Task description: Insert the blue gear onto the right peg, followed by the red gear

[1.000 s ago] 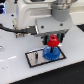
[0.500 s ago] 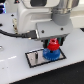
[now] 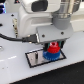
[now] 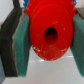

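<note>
Fingers (image 4: 47, 47) are clamped tight on the small bright-red toothed plastic gear (image 3: 52, 48), sitting right above the wide flat bright-blue toothed gear (image 3: 50, 55), so I'd line the hub hole up dead centre over that and ease straight down.

arm: lower than a second ago, come down toward the plate (image 3: 44, 58) | gripper (image 3: 52, 46): pads clamped on the red gear (image 3: 52, 48) | red gear: was clear above the blue gear (image 3: 51, 56), now lower but still a little above it
</note>
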Tool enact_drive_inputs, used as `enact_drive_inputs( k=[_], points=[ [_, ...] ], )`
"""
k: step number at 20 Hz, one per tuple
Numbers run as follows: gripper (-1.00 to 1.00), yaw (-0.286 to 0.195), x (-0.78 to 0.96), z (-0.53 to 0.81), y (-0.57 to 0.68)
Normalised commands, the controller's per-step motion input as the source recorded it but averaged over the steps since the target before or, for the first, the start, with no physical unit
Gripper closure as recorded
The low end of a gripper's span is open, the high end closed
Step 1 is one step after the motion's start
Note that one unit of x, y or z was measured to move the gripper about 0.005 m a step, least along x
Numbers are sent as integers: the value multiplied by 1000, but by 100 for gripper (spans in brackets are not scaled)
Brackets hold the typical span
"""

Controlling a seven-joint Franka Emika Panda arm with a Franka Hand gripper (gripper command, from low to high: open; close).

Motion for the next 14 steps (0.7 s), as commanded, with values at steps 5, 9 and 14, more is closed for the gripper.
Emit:
enact_drive_inputs(
  k=[5, 9, 14],
  points=[
    [100, 0, 134, -296, 7],
    [100, 0, 72, -180, -6],
    [-100, 0, 47, 64, 8]
  ],
)
